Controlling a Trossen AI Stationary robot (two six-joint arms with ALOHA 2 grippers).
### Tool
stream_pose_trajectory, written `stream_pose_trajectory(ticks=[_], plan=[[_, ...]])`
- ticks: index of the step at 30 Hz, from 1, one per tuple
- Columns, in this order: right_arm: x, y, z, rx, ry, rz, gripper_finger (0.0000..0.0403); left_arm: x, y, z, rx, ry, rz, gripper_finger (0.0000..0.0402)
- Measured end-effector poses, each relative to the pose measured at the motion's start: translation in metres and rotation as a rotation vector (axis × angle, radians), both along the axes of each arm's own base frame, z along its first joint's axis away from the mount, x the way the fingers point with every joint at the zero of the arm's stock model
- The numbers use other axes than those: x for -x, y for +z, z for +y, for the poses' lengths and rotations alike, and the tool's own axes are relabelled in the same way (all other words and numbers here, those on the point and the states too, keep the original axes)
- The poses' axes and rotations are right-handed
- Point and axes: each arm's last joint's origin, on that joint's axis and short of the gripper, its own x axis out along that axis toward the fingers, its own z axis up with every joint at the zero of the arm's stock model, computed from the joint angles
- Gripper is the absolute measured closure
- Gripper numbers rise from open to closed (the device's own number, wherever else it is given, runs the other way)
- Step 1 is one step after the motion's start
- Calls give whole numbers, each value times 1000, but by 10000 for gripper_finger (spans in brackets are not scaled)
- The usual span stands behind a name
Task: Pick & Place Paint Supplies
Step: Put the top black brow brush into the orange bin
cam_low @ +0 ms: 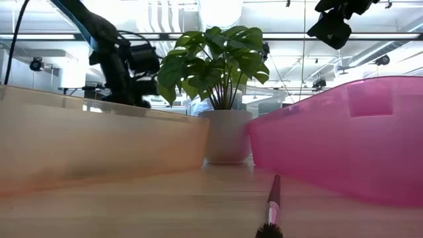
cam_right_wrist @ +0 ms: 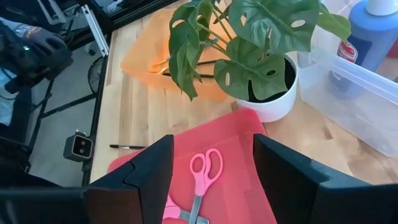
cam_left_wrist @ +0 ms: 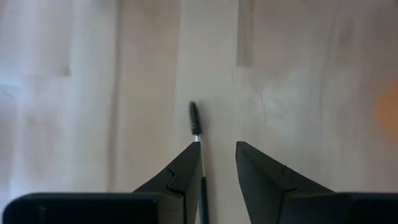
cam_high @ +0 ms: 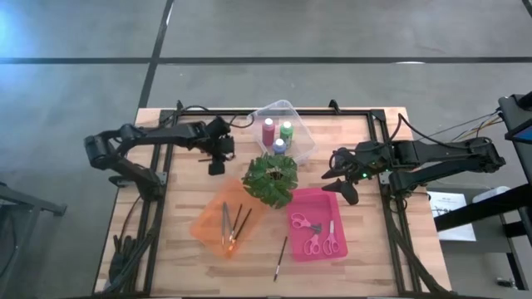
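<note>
Wood-slat table [cam_high: 183, 249] on a grey concrete floor, with three trays and a leafy potted plant [cam_high: 270, 178] in the middle. Clear tray [cam_high: 301, 124] at the back held three paint bottles [cam_high: 278, 133] — maroon-pink, green and blue-purple. Orange tray [cam_high: 208, 220] had a few dark-handled paintbrushes [cam_high: 233, 223] lying in it, and the pink tray [cam_high: 332, 203] held three pairs of pink-handled scissors [cam_high: 316, 234]. One loose paintbrush [cam_high: 281, 258] lay on the bare wood between the orange and pink trays, touching neither.

Left gripper [cam_high: 218, 162] hung over the table left of the plant, its fingers part-open above a thin brush [cam_left_wrist: 198, 149] lying on the table. Right gripper [cam_high: 349, 189] hovered over the far edge of the pink tray, jaws apart and nothing between them.
</note>
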Motion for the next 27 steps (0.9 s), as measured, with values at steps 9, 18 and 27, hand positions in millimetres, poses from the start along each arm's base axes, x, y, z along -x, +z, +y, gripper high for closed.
stream_pose_trajectory(ticks=[9, 18, 27], plan=[[0, -1, 0, 8, 4, 2, 190, -4, -18, 8, 15, 51, 33, 293], [1, -2, 0, -2, -4, 16, 190, -18, -36, 21, 37, 56, 94, 293], [1, -4, 0, -4, -5, 27, 190, -24, -44, 26, 76, 42, 111, 301]])
